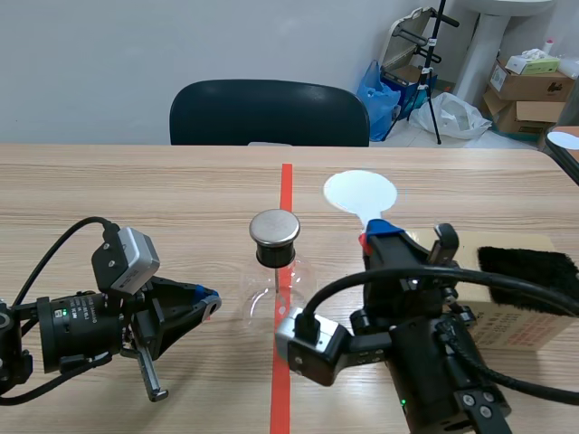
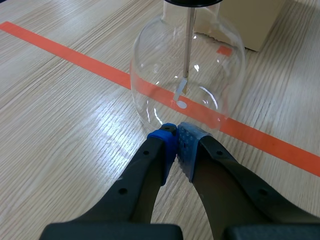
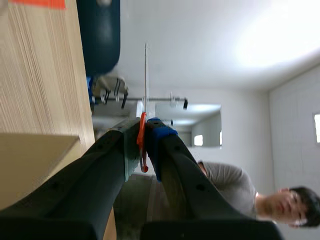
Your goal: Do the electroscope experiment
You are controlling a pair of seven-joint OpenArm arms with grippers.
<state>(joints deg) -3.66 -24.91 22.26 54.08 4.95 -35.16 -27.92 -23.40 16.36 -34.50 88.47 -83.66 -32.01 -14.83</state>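
The electroscope, a clear glass flask (image 1: 271, 294) with a round metal cap (image 1: 274, 229), stands on the red tape line at the table's middle. In the left wrist view its bulb (image 2: 210, 55) shows a thin rod with a foil leaf (image 2: 182, 90) inside. My left gripper (image 1: 210, 304) (image 2: 175, 136) is shut on nothing, its tips a little short of the flask, to its left. My right gripper (image 1: 378, 233) (image 3: 144, 131) is shut on the red handle (image 3: 142, 142) of a white disc paddle (image 1: 360, 193), seen edge-on (image 3: 145, 75), held just right of the cap.
A tan box (image 1: 516, 312) with a black fur pad (image 1: 527, 268) on top lies right of the right arm; its corner shows behind the flask (image 2: 250, 22). A dark chair (image 1: 270, 113) stands across the table. A person (image 3: 250, 192) shows in the right wrist view.
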